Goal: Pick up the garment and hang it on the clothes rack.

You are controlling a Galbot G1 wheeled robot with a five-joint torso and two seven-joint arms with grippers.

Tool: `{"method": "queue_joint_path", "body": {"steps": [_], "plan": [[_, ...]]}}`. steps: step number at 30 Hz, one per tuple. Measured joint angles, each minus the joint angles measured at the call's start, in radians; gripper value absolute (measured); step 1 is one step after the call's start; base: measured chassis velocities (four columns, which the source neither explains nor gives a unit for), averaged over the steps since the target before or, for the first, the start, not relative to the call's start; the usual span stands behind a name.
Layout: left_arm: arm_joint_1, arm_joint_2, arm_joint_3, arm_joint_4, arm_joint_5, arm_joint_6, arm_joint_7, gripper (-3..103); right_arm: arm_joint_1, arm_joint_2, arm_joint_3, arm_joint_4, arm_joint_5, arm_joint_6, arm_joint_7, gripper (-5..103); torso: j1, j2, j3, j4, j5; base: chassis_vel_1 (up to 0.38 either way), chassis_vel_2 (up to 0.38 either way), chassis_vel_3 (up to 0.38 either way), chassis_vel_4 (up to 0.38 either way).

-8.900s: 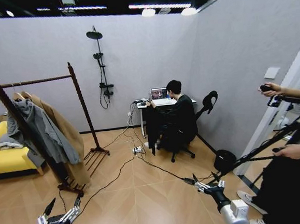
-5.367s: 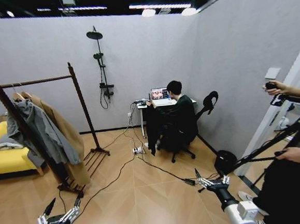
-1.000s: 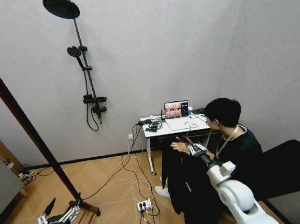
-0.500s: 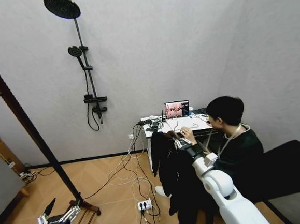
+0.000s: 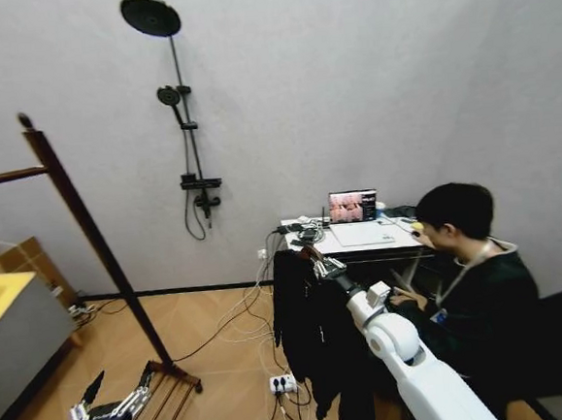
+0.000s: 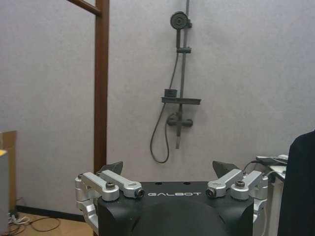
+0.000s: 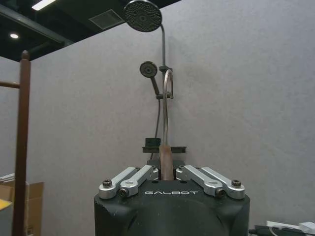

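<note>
Grey wall behind — right gripper (image 5: 313,258) clamps plain black garment (image 5: 305,335); left gripper (image 5: 115,395) spread.

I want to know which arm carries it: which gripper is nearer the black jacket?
Right. The right gripper is shut on the hanger at the top of the black jacket; the left gripper hangs open low near the clothes rack foot.

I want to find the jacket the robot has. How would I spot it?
Look at the small white desk by the grey wall, where a person sits at a laptop. Just left of it hangs the jacket, held up by the right gripper, shut on its hanger. It is plain black and hangs in mid-air.
</note>
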Motion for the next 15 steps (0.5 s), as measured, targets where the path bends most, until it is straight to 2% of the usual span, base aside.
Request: {"method": "queue_joint_path", "body": {"steps": [15], "plan": [[0.0, 0.0, 0.0, 0.0, 0.0, 0.0, 0.0, 100, 0.023, 0.0, -0.015, 0.026, 0.006, -0.001, -0.024, 10, 0.0, 0.0, 0.0, 0.0, 0.0, 0.108, 0.117, 0.119, 0.12]]}}
